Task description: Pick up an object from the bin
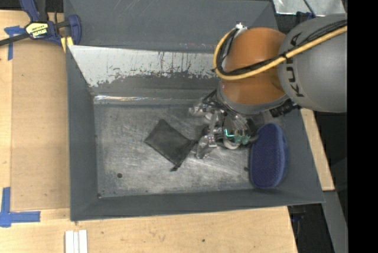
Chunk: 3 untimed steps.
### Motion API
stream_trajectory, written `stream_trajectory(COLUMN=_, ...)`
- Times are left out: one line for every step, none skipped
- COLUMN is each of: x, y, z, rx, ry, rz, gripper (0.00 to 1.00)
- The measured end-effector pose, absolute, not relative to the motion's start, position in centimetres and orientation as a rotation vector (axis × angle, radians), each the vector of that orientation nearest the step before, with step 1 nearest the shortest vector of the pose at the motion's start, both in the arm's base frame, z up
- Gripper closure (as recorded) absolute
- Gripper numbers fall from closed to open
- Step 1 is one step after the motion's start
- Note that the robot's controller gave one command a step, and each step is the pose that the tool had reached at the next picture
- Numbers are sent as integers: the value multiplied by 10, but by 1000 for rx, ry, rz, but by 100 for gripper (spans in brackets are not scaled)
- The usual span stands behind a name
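**A:** What does the bin (80,145) hold, biggest first?

**B:** The arm (316,65) reaches over the right rim under its orange cover (254,71). A blue oval pad (269,154) leans on the bin's right wall near the front right corner. A dark grey flat square (168,140) lies skewed on the middle of the floor.

**A:** And the gripper?

**B:** The gripper (207,142) sits low at the square's right corner, between the two things. Whether it is spread or pressed together cannot be told, because the metalwork there is a tangle.

**A:** Which step is this?

**B:** Likely the approach, with nothing raised yet. The next move calls for settling onto the thin square's edge and then closing.

**A:** What is hidden?

**B:** It is unclear whether the gripper touches the square. The cover also hides the floor beneath it.
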State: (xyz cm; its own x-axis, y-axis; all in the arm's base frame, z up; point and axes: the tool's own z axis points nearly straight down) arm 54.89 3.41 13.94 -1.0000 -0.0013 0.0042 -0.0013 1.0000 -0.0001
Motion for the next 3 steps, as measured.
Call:
stream_trajectory(x=588, y=93, z=73, rx=-190, ry=-3142, rz=3, gripper=0)
stream_trajectory(x=593, y=93, z=79, rx=-195, ry=-3161, rz=-7, gripper=100)
stream_trajectory(x=600, y=100, z=252, rx=-192, ry=-3148, rz=-4, gripper=100)
